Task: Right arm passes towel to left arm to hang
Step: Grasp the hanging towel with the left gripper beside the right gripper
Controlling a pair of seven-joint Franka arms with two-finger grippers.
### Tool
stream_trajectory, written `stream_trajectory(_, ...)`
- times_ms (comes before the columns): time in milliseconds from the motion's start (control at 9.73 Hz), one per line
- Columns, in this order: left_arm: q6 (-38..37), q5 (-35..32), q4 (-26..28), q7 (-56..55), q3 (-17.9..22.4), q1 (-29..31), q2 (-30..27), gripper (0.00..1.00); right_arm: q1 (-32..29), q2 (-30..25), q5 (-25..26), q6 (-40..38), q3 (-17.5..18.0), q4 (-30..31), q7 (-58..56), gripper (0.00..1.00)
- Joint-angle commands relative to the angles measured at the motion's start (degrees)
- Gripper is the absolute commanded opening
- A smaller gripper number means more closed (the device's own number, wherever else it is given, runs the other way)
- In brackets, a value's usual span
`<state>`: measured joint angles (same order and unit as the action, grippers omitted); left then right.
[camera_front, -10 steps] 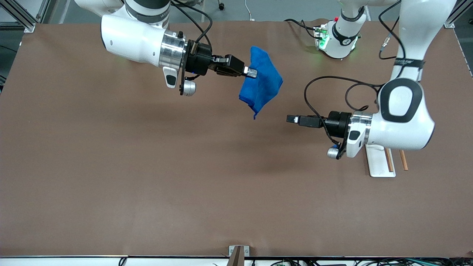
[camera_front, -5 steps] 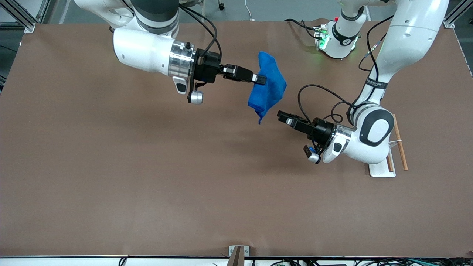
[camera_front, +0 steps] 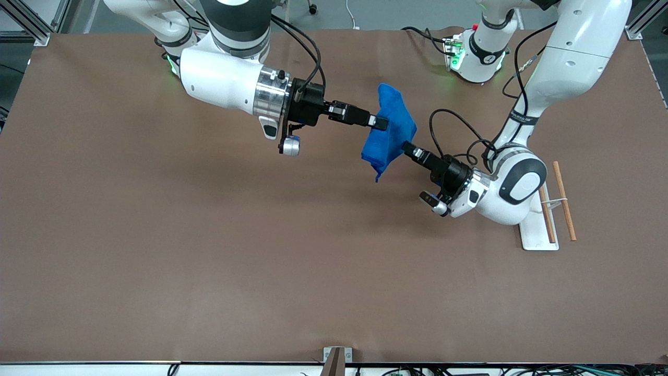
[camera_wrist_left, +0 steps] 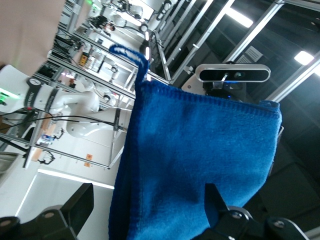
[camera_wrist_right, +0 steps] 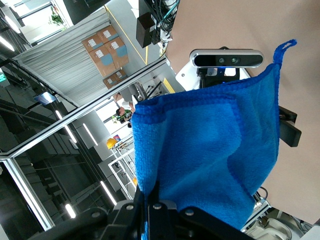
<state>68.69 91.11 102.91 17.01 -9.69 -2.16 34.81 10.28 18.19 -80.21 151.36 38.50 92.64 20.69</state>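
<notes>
The handover is in progress — the right gripper (camera_front: 383, 123) is holding the towel (camera_front: 392, 121) up in the air over the table (camera_front: 156, 235), its fingers clenched on the cloth's edge. The towel is hanging folded from that pinch, draping down to a narrow tail; seen from the front, the cloth is sitting at about one o'clock from the middle of the table, and its small loop (camera_wrist_right: 283, 46) is showing at one free corner in the right wrist view.

The left gripper (camera_front: 408, 149) is reaching in from about four o'clock of the towel, with its tips right at the hanging fold. In the left wrist view its two fingers (camera_wrist_left: 75, 207) are standing wide apart, with the blue cloth filling the space between them, so it is not yet gripping anything. Whether the pads are already brushing the fabric cannot be told.

So the step in hand is the take: the receiving claw is bracketing the cloth but has not yet clamped. The next move, as I judge it, calls for the left fingers to clench on a good thickness of the fold — and only then for the right ones to release. The hanging comes after; a white stand with wooden rods (camera_front: 562, 199) is waiting at about four o'clock of the left wrist.
</notes>
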Motion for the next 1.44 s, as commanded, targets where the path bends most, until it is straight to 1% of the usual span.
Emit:
stream_trajectory(0,-0.84,1.27,1.51,2.06,-0.33,0.4,0.88,0.62,0.44,0.35,-1.08,0.87,0.26,-1.05,0.14,0.0)
stream_trajectory(103,-0.84,1.27,1.42,2.15,-0.33,0.48,0.88,0.53,0.44,0.35,-1.17,0.87,0.26,-1.31,0.14,0.0)
stream_trajectory(308,-0.84,1.44,0.9,2.15,-0.33,0.84,1.57,0.38,0.44,0.35,-1.17,0.95,0.26,-1.4,0.23,0.0)
stream_trajectory(616,-0.75,2.41,-1.03,2.15,-0.25,1.36,2.46,0.01,0.18,0.35,-1.09,0.87,0.26,-1.4,0.06,0.0)
stream_trajectory(925,-0.4,2.32,-2.79,0.92,0.02,2.77,1.94,0.0,-0.35,0.35,-0.82,0.26,0.26,-1.32,0.06,0.01)
stream_trajectory(1027,-0.05,2.06,-4.45,-1.6,0.97,3.47,1.76,0.0,-0.79,0.35,-0.04,0.08,0.08,-0.45,-0.03,0.48)
stream_trajectory(1130,0.3,1.71,-5.77,-5.11,1.07,5.13,1.67,0.0,-1.92,-0.25,1.71,-0.1,0.08,1.82,-0.21,0.99)
stream_trajectory(1233,0.74,1.45,-7.61,-9.58,1.86,6.1,1.67,0.0,-4.46,-0.78,5.21,-4.19,-0.01,2.8,-0.21,1.0)
stream_trajectory(1336,2.48,0.14,-9.11,-14.85,3.52,6.28,0.71,0.0,-8.83,-1.83,11.25,-12.32,-0.18,3.16,-0.03,1.0)
